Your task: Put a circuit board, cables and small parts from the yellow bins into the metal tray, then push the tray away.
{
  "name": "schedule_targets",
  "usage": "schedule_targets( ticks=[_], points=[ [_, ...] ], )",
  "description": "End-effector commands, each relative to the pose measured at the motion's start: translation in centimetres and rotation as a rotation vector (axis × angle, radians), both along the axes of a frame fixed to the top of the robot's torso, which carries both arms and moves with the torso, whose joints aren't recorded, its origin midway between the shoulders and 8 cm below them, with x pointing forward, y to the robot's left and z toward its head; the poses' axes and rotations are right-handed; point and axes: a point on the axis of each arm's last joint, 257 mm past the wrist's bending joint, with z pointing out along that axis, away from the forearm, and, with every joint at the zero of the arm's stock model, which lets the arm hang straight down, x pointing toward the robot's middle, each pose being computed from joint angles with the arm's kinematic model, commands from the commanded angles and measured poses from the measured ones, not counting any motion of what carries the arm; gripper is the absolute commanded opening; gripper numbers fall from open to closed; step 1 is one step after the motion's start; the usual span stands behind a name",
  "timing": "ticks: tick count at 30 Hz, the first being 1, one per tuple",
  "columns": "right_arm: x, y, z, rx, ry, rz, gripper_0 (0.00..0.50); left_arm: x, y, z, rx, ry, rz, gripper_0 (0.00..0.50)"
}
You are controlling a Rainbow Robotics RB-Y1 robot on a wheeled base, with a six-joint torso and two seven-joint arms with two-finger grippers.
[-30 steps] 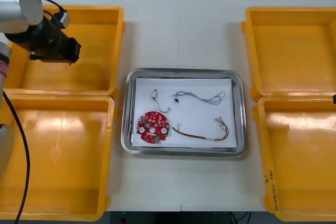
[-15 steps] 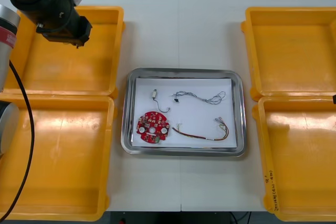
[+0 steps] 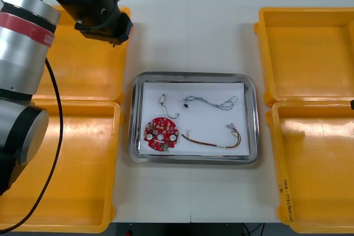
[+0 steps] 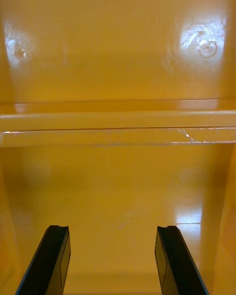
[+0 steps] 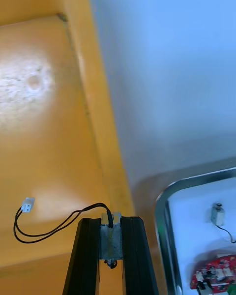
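My left gripper (image 5: 110, 222) is shut on a small metal part (image 5: 110, 240); a black cable (image 5: 51, 227) with a white plug (image 5: 27, 205) hangs from it. It hovers over the right rim of the far left yellow bin (image 3: 83, 75), near the metal tray (image 3: 193, 159). On the tray's white inside lie a round red circuit board (image 3: 160, 134), another small metal part (image 3: 164, 99), a blue and white cable (image 3: 210, 102) and a red and yellow cable (image 3: 213, 140). My right gripper (image 4: 113, 260) stands open over a bin floor (image 4: 118, 196), nothing between its fingers.
The near left bin (image 3: 55, 164) and the two bins on the right (image 3: 310, 42) (image 3: 315, 164) look bare inside. In the left wrist view the tray's corner (image 5: 164, 211) lies just past the bin wall (image 5: 101, 128), with open table (image 5: 167, 78) beyond.
The left arm has swung rightward from over the far left bin's left half to its right rim, nearer the tray. The tray's contents have not moved.
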Motion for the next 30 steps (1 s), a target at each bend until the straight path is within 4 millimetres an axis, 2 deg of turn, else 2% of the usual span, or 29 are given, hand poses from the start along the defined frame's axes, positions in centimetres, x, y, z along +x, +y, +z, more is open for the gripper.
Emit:
schedule_targets(
  ticks=[1, 6, 13, 30],
  points=[
    [0.0, -1.3, 2.0, -0.055, -0.04, 0.022, 0.5, -0.5, -6.0, 3.5, -0.071, -0.063, 0.064, 0.0],
    [0.0, -1.3, 2.0, -0.055, -0.04, 0.022, 0.5, -1.8, -8.7, 3.0, -0.084, -0.047, 0.061, 0.0],
    [0.0, -1.3, 2.0, -0.055, -0.04, 0.022, 0.5, -2.9, -9.7, 1.4, -0.08, -0.048, 0.059, 0.0],
    [0.0, -1.3, 2.0, -0.055, -0.04, 0.022, 0.5, -5.0, -11.3, -6.7, -0.073, -0.034, 0.038, 0.0]
  ],
)
